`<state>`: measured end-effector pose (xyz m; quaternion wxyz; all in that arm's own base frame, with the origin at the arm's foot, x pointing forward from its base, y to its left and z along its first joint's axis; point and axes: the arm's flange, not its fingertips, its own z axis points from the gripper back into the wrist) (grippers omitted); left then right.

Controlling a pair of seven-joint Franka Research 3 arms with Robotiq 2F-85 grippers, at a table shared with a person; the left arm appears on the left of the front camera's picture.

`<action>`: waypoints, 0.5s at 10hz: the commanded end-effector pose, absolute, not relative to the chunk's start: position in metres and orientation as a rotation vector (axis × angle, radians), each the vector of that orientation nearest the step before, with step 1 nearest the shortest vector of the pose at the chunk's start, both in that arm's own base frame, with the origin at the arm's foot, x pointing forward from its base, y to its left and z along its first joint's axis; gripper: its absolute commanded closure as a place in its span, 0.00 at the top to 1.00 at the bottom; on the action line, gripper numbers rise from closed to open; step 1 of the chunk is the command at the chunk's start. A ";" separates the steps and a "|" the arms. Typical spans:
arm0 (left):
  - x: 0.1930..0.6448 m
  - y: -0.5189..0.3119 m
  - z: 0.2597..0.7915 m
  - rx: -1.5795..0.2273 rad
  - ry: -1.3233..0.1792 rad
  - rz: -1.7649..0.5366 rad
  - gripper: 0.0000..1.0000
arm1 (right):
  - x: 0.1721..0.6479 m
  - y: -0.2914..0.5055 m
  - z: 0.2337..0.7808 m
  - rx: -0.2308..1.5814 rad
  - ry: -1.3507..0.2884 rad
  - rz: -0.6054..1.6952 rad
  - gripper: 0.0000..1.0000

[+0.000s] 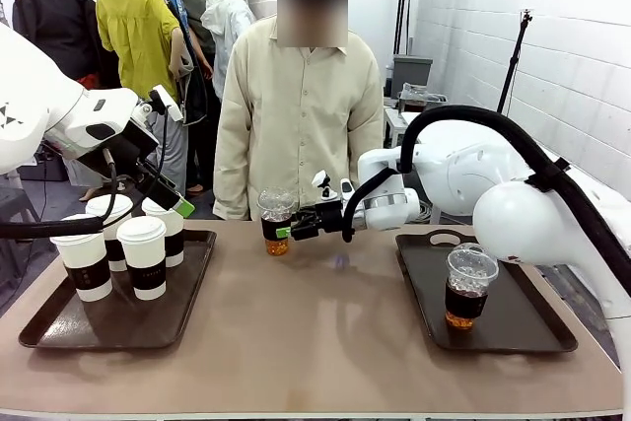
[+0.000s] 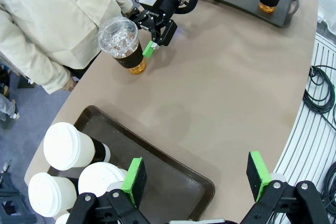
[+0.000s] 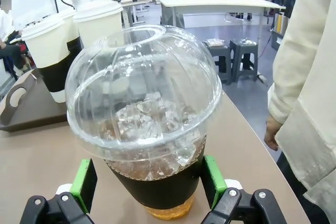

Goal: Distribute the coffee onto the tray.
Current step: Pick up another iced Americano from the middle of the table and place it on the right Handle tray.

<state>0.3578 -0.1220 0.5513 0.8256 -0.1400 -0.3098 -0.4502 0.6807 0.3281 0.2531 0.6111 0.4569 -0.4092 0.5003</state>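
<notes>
Right hand (image 3: 149,184) open around dome-lidded iced coffee (image 3: 144,124).

Both arms are glossy white, rounded shells; the right arm (image 1: 513,194) carries a thick black cable strapped along its curve from about 9 to 3 o'clock. Each end effector is black with green pads: the left end effector (image 2: 197,179) shows round screws at its knuckles. The person (image 1: 296,115) wears a cream, long-sleeved buttoned shirt

Upright coffee (image 1: 277,221) at table's far edge
</notes>
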 end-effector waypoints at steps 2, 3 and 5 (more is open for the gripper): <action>0.360 -0.120 0.552 -0.293 -0.651 -0.965 1.00 | 0.689 0.341 0.247 1.093 -0.967 1.138 1.00; 0.360 -0.120 0.552 -0.293 -0.651 -0.965 1.00 | 0.689 0.344 0.246 1.101 -0.968 1.140 1.00; 0.360 -0.120 0.552 -0.293 -0.651 -0.965 1.00 | 0.690 0.347 0.243 1.116 -0.961 1.129 1.00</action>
